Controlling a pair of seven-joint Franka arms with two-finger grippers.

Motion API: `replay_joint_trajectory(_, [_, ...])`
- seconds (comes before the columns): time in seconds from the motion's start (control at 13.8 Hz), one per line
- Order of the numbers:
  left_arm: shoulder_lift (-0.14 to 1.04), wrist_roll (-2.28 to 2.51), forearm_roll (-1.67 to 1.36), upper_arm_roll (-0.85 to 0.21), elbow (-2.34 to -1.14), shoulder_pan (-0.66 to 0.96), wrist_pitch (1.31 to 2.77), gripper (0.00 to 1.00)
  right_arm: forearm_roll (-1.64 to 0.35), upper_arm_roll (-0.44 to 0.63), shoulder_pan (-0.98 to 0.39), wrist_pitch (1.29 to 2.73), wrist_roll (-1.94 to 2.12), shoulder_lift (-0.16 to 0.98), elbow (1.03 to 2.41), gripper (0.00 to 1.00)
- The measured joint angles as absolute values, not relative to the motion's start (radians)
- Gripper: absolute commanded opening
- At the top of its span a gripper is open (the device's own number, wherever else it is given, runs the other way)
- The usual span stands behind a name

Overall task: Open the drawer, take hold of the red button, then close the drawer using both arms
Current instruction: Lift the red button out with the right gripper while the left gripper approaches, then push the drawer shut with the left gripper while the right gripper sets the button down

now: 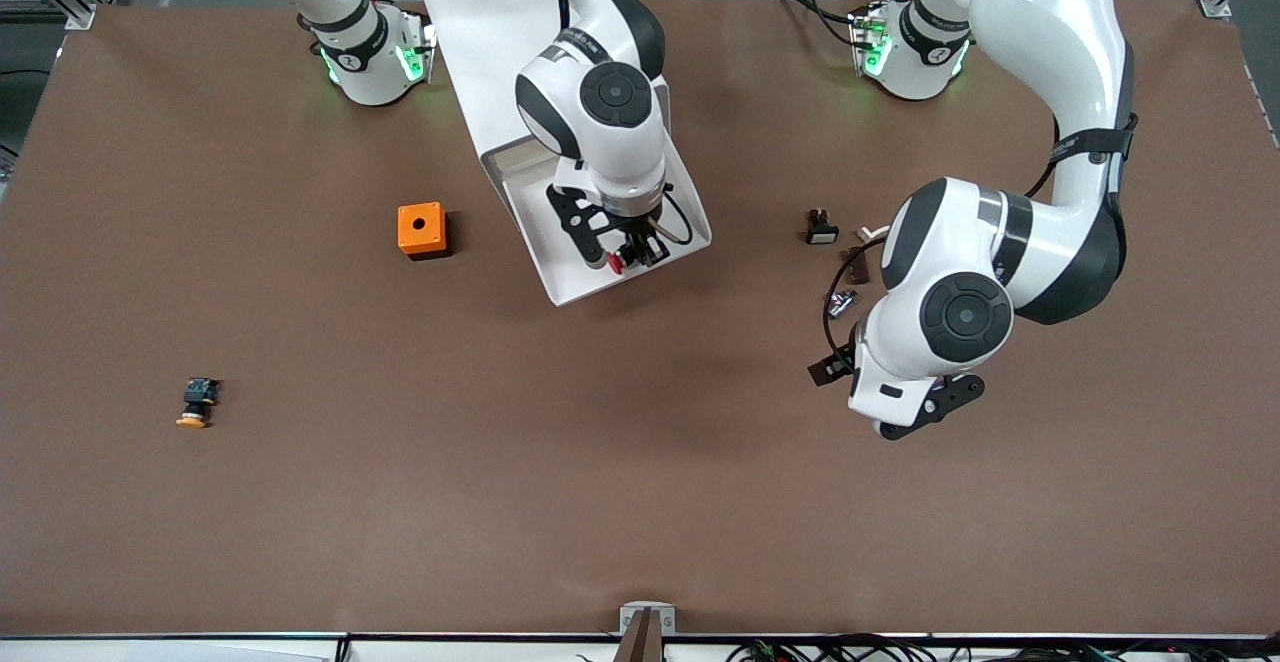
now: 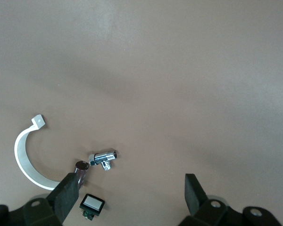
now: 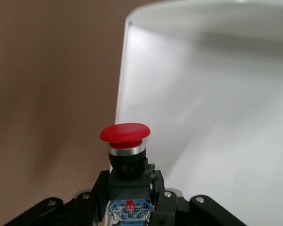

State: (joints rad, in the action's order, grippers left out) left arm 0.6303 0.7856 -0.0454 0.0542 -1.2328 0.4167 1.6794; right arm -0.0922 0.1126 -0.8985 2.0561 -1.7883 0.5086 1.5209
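The drawer [image 1: 572, 282] stands pulled out of the white cabinet [image 1: 480, 32], its shallow white tray open toward the front camera. My right gripper [image 1: 630, 254] is over the drawer's front end and is shut on the button [image 1: 615, 262]. In the right wrist view the button [image 3: 125, 134] shows its red cap, black body and bluish rear end between my fingers [image 3: 167, 200], over the drawer's rim [image 3: 124, 70]. My left gripper [image 1: 885, 387] is open and empty over the table toward the left arm's end; it also shows in the left wrist view [image 2: 131, 193].
An orange box with a hole [image 1: 421, 230] sits beside the drawer. An orange-yellow-capped button [image 1: 197, 403] lies toward the right arm's end. Near my left gripper lie a black switch with a white face [image 2: 92, 204], a chrome fitting [image 2: 104, 158], a brown cylinder [image 2: 81, 167] and a white curved clip [image 2: 26, 157].
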Motion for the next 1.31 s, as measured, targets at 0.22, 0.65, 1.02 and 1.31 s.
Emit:
replay_joint_trajectory(0.22, [0.628, 0.745, -0.045, 0.054, -1.233, 0.414, 1.682, 0.99, -0.092, 0.126, -0.806, 1.986, -1.531, 0.492, 1.478, 0.00])
replay_joint_trajectory(0.65, [0.626, 0.687, -0.045, 0.054, -1.245, 0.403, 1.713, 1.00, -0.094, 0.134, -0.473, 1.972, -0.835, 0.482, 1.525, 0.00])
replay_joint_trajectory(1.02, [0.645, 0.684, -0.045, -0.028, -1.268, 0.419, 1.755, 0.99, -0.094, 0.133, -0.252, 1.974, -0.418, 0.481, 1.591, 0.00])
replay_joint_trajectory(1.31, [0.713, 0.705, -0.045, -0.141, -1.276, 0.462, 1.922, 1.00, -0.094, 0.132, -0.116, 2.057, -0.184, 0.482, 1.662, 0.00])
